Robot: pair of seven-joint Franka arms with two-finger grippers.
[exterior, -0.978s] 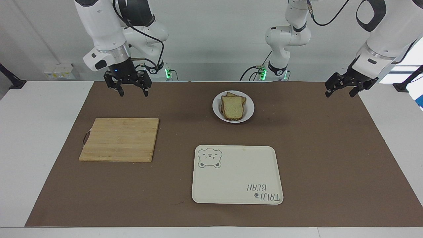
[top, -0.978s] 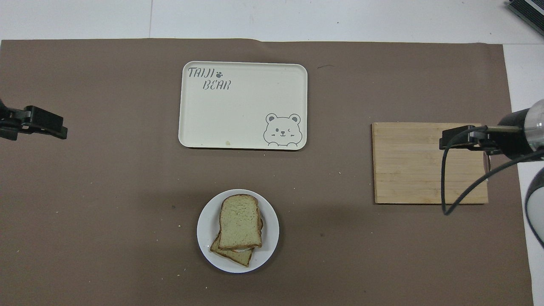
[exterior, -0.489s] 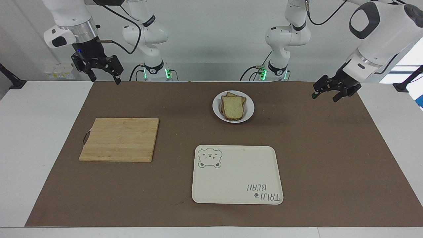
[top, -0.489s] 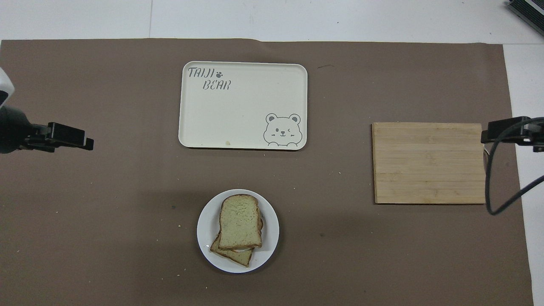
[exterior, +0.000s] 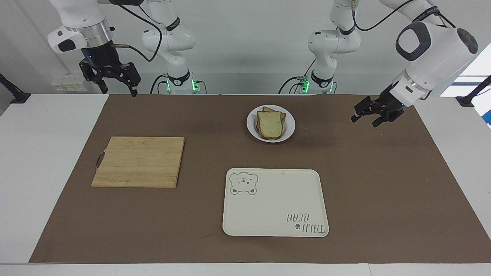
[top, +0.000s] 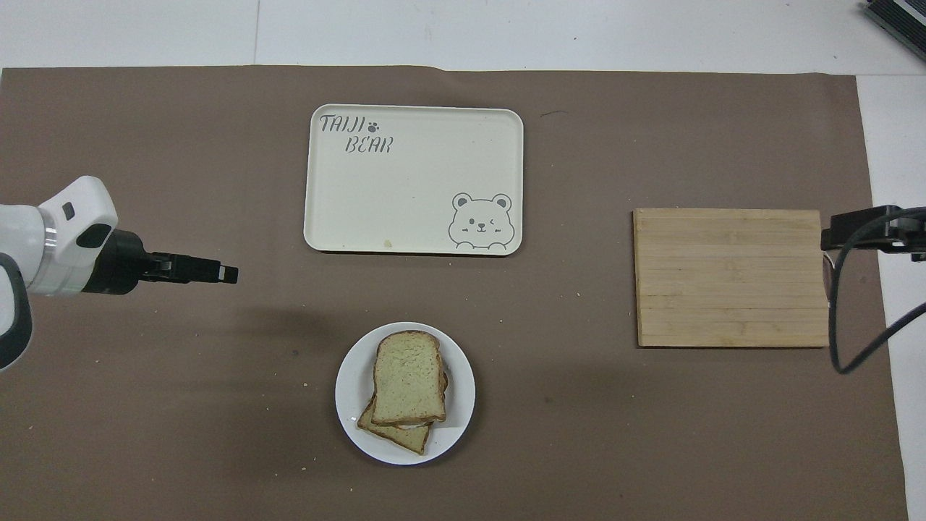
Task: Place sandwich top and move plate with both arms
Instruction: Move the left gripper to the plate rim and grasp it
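Both bread slices [exterior: 271,124] already stacked, my open, empty left hand [exterior: 371,114] must next reach the plate [exterior: 288,132] beside it.

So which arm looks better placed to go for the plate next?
Left, probably. The left gripper hangs over the mat well above the plate's level, angled toward it, jaws open. The right gripper is raised at the right arm's end, past the cutting board.

mat [exterior: 364,172] bare around plate [exterior: 289,130] | tray [exterior: 274,207] farther out
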